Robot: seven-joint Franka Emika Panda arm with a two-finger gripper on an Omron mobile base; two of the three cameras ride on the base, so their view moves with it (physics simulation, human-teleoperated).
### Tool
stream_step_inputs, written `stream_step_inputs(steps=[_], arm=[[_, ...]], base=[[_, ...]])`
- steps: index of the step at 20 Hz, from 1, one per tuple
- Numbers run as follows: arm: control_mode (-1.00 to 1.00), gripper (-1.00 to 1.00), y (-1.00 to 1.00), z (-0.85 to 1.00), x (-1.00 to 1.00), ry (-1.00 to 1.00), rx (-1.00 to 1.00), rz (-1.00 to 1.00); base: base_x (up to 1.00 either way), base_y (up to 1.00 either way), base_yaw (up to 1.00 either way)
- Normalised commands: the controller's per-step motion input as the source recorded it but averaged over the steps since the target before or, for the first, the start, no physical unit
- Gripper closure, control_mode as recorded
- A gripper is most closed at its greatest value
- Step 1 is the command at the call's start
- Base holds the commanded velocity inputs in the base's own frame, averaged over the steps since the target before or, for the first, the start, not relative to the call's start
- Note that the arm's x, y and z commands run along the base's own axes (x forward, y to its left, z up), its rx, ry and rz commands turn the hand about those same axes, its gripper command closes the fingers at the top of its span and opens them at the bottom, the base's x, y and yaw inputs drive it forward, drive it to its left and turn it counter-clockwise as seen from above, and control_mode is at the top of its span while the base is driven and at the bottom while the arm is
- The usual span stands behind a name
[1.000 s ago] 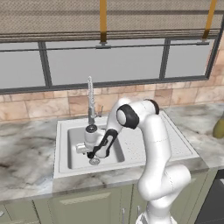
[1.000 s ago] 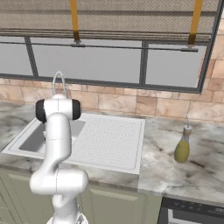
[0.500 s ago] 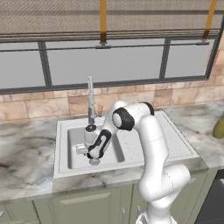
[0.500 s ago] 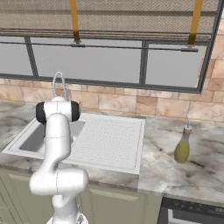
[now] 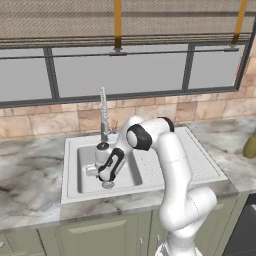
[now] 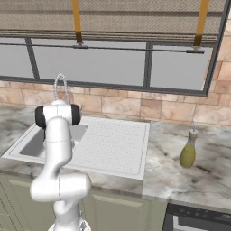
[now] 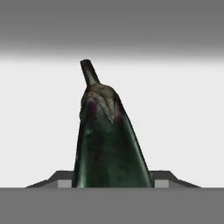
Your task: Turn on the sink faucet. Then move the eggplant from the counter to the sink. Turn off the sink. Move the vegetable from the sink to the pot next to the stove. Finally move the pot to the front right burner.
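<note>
Change: over the last second the arm's elbow has swung a little toward the faucet and the hand has sunk slightly lower in the sink; the sink, faucet and bottle lie as before.
Arm: it reaches from the front of the table over the sink [image 5: 150, 172] rim, hand down in the basin just in front of the faucet [image 5: 103, 117].
Fingers [image 5: 104, 176]: low in the basin near the round drain; the hand view shows only slivers of the tips flanking the eggplant's body, so I cannot tell whether they press on it or stand just clear.
Eggplant [image 7: 107, 140]: in the sink, dark green-purple, close before the hand camera, stem end pointing away from the hand against the pale basin.
Faucet: upright behind the basin, its spring-coil neck arching over it; no water can be made out.
Drainboard [image 6: 113, 142]: dotted, right of the basin.
Bottle [image 6: 188, 151]: olive-yellow, standing on the table [image 6: 198, 173] well right of the sink.
</note>
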Motion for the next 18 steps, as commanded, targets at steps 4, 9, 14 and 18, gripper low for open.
stream_step_inputs(steps=[4, 9, 14, 18], arm=[[-1.0, 1.0, 0.0, 0.37, -0.12, 0.0, 0.0, 0.0], [-1.0, 1.0, 0.0, 0.49, -0.21, 0.0, 0.0, 0.0], [-1.0, 1.0, 0.04, 0.52, -0.31, 0.0, 0.0, 0.0], [-1.0, 1.0, 0.08, 0.5, -0.36, 0.0, 0.0, 0.0]], base=[[0.0, 0.0, 0.0], [0.0, 0.0, 0.0], [0.0, 0.0, 0.0], [0.0, 0.0, 0.0]])
